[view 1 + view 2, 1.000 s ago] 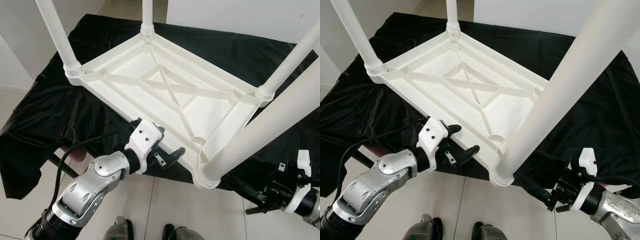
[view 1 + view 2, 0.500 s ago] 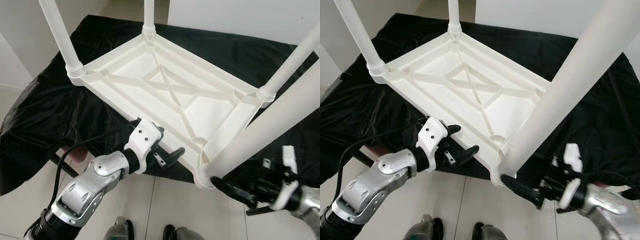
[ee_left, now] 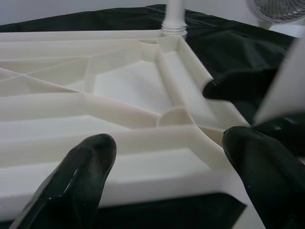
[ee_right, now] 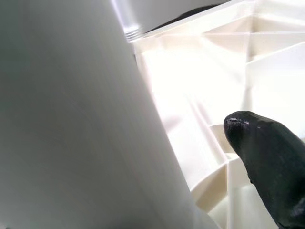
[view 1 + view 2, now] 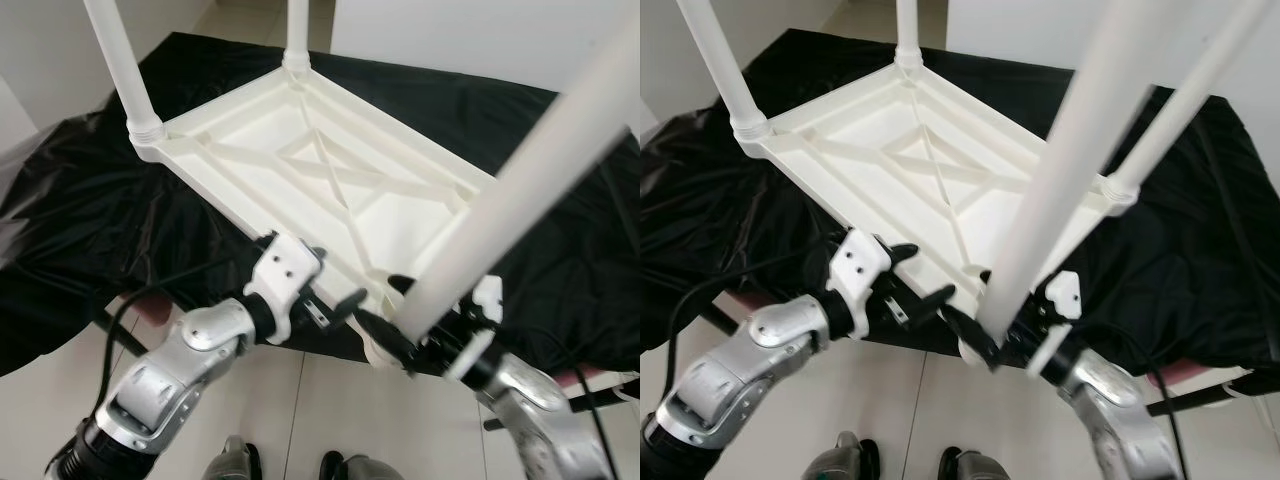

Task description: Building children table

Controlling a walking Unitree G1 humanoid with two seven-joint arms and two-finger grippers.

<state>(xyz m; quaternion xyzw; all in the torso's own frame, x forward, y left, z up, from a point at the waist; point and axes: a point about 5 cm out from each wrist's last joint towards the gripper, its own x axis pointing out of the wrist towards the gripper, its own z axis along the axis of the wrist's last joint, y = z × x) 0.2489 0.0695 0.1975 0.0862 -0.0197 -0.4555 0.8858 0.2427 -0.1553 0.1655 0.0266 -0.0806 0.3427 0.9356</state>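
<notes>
White plastic forms a small children's table (image 5: 330,180) that lies upside down on a black cloth (image 5: 100,210), its ribbed underside facing up with crossed bracing in the middle. Four round white legs point upward from its corners. The far-left leg (image 5: 120,60) and the far-middle leg (image 5: 296,25) stand upright in their sockets, and another leg (image 5: 1180,110) rises from the far-right corner. The nearest leg (image 5: 520,180) leans at a slant over the near corner of the table, closest to the robot.

At that near corner the right gripper (image 5: 392,322) sits around the base of the slanted leg, with one black finger on each side of it; the fingers appear to grasp the leg, though actual contact is hard to confirm. In the right wrist view the leg (image 4: 71,119) looms very close beside one black fingertip (image 4: 269,157), with the table's ribs just behind.

Along the table's near edge, just beside the same corner, the left gripper (image 5: 325,300) is spread apart and holds nothing. In the left wrist view its two black fingers (image 3: 81,176) straddle the rim of the table (image 3: 119,119) without clearly touching it.

Beneath the table, the black cloth spreads in glossy wrinkles to all sides. Pale floor tiles (image 5: 290,410) lie below the near edge of the cloth, by the robot's silver arms.
</notes>
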